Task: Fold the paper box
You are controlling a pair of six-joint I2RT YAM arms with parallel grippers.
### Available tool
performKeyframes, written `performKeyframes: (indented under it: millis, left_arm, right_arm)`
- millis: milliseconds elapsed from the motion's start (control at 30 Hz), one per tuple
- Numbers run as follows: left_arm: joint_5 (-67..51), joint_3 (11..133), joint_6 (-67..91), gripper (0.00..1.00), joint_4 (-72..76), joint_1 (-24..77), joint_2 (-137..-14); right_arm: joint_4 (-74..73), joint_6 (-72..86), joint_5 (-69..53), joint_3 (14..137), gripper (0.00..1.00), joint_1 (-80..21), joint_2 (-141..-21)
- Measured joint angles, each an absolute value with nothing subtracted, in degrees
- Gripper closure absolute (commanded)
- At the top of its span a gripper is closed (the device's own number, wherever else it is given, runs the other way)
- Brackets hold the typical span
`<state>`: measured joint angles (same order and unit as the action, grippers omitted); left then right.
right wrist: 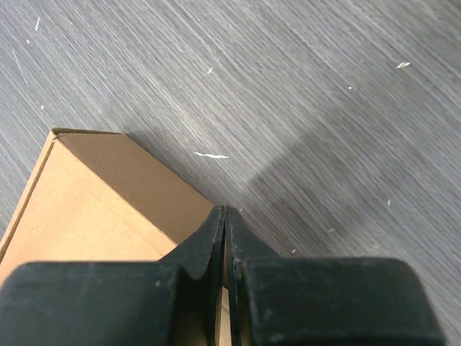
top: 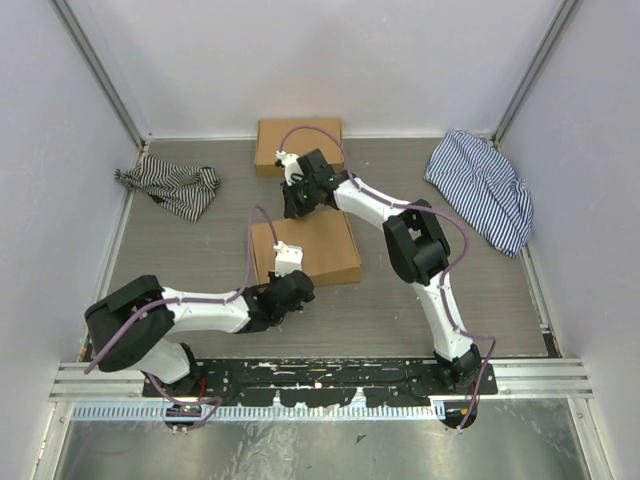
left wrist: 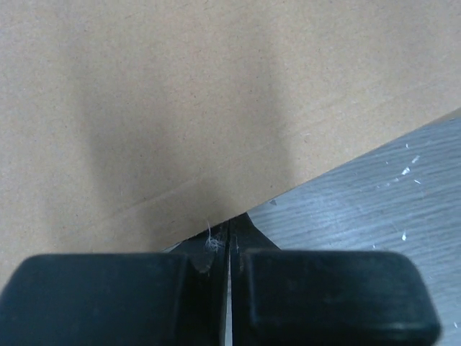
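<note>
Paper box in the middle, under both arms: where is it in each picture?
Top external: paper box in the middle, between both arms' ends.
Left wrist: paper box fills the upper left, above the left fingers.
Right wrist: paper box at lower left, reaching the right fingers.
Shared landmark: grey table beneath it, in all views.

The left arm (top: 200,310) and the right arm (top: 425,250) are alike: slim white links between bulky black joint housings, with a small white block near each wrist. A thin purple cable (top: 252,230) runs along each arm and arcs free in a loop above the wrist. Up close the jaws are matte black blocks with rounded corners and a faintly grainy finish, and a wisp of white fluff (left wrist: 211,241) clings to the left pair.
</note>
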<state>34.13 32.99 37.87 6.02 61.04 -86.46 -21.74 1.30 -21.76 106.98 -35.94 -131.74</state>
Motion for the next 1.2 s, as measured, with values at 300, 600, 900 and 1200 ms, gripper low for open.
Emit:
performKeyframes:
  millis: [300, 600, 900, 1200]
  left_arm:
    - [32.7, 33.0, 37.5, 0.62, -6.0, 61.3, -74.6]
    - [31.1, 32.9, 35.8, 0.54, -8.9, 60.6, -61.2]
    - [21.9, 33.2, 36.2, 0.76, -8.3, 62.4, -67.4]
    - [21.0, 33.3, 36.3, 0.55, -7.2, 66.5, -69.5]
  right_arm:
    - [-20.4, 3.2, -17.0, 98.6, 0.85, -36.2, -125.8]
    - [-22.0, 6.6, -13.4, 90.8, 0.79, -33.8, -119.5]
    - [-23.2, 9.5, -11.6, 90.2, 0.80, -33.6, -119.0]
    - [-24.1, 13.0, -9.1, 77.9, 0.77, -30.4, -109.9]
